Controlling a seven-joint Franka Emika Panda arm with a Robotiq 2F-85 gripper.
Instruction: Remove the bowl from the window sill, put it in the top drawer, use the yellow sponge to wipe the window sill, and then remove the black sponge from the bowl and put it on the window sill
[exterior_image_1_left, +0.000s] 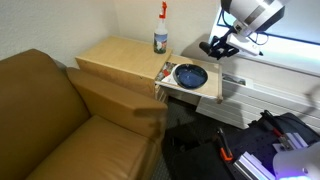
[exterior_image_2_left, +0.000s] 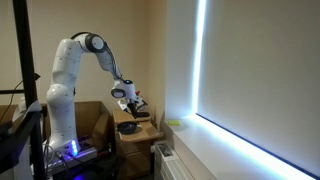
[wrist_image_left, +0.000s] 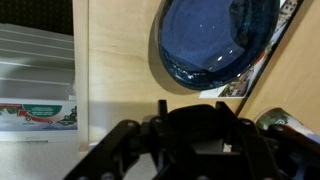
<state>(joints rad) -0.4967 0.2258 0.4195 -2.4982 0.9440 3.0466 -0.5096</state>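
Bowl (exterior_image_1_left: 190, 75) position: we found it resting flat inside the top drawer (exterior_image_1_left: 212, 92), which stood open and projected from the light wooden cabinet (exterior_image_1_left: 110, 62). The dark blue bowl occupied most of the drawer's width. In the wrist view the bowl (wrist_image_left: 215, 45) filled the area from 12 to 2 o'clock, with bare drawer floor (wrist_image_left: 120, 70) at 9 o'clock of it.

Gripper (exterior_image_1_left: 215, 48) position: we saw it hanging in the air at about 1 o'clock of the bowl in an exterior view, apart from the bowl and between the cabinet and the window sill (exterior_image_1_left: 275, 68). The white arm (exterior_image_1_left: 250, 14) rose from it toward 1 o'clock. In the wrist view the gripper's dark body and fingers showed, along the 6 o'clock edge. We could not tell whether the jaws stood open or closed, but we could make out the black sponge between them.

Yellow sponge (exterior_image_2_left: 174, 124): in an exterior view we noted a small yellow-green patch lying on the far end of the window sill (exterior_image_2_left: 215, 145), at 3 o'clock of the bowl (exterior_image_2_left: 128, 127).

Black sponge: we saw it between the gripper's jaws.

Surroundings: a spray bottle (exterior_image_1_left: 160, 34) stood upright on the cabinet's worktop (exterior_image_1_left: 120, 52), at 11 o'clock of the bowl. A brown sofa (exterior_image_1_left: 50, 110) sat against the cabinet at 8 o'clock.
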